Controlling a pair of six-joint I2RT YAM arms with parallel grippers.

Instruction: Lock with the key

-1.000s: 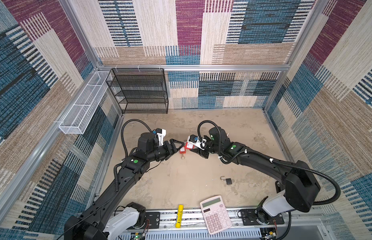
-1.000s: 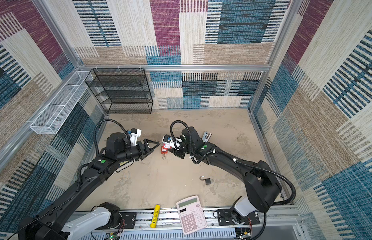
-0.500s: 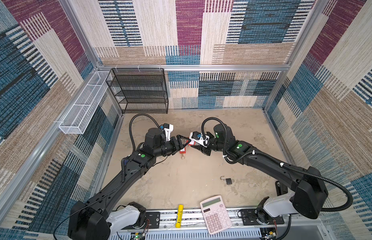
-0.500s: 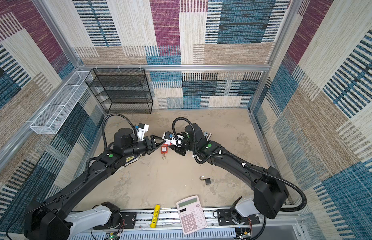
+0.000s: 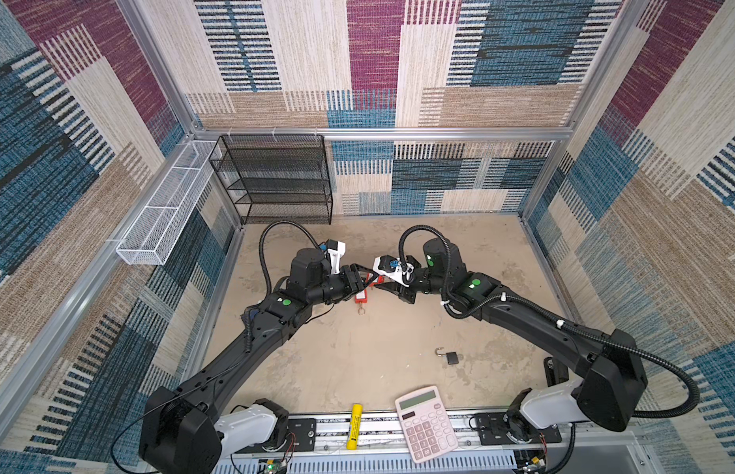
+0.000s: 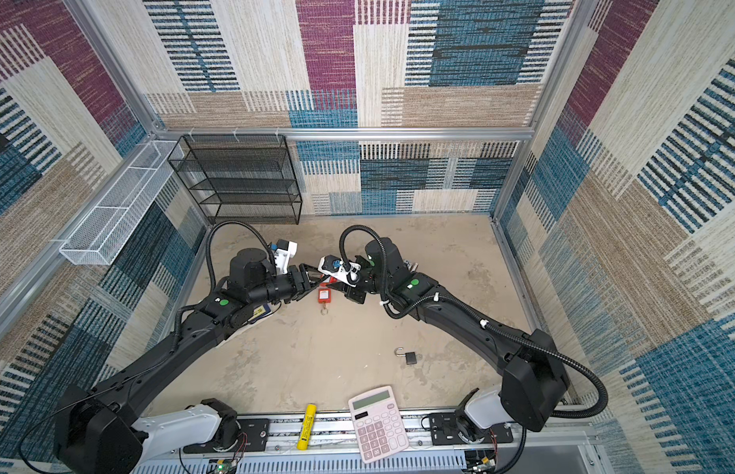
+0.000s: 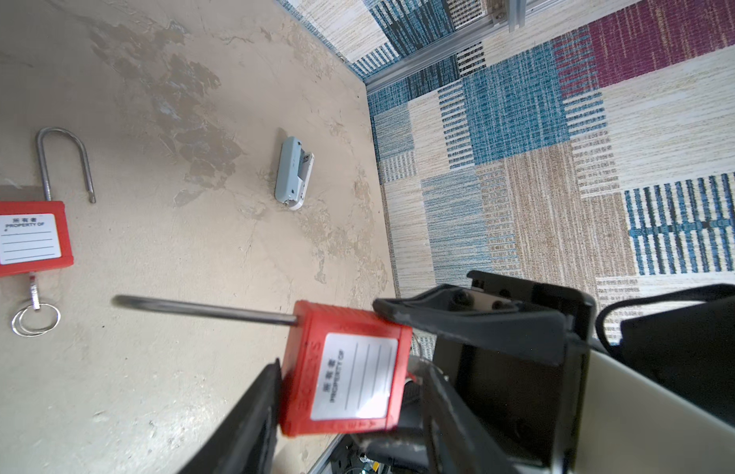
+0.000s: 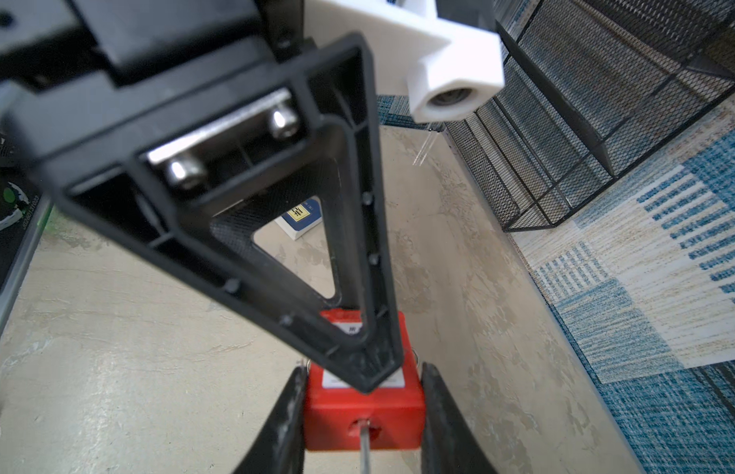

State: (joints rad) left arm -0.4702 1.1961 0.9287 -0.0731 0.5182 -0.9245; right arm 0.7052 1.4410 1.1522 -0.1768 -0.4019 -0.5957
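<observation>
Your left hand (image 5: 365, 275) has just come in and narrowed around the red padlock (image 7: 345, 373) that your right hand (image 8: 364, 371) holds pinched above the table (image 5: 357, 361); I can't tell if it grips yet, but the handover looks near.

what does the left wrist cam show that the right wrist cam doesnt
Only the left wrist view: a second red padlock lying on the table with its shackle open and a key ring at its base, a small grey device, and the long shackle of the held red padlock.
Only the right wrist view: the black mesh rack, a small blue and white box, and how the right gripper clamps the padlock's two sides.
Both: the held red padlock and the table.
</observation>
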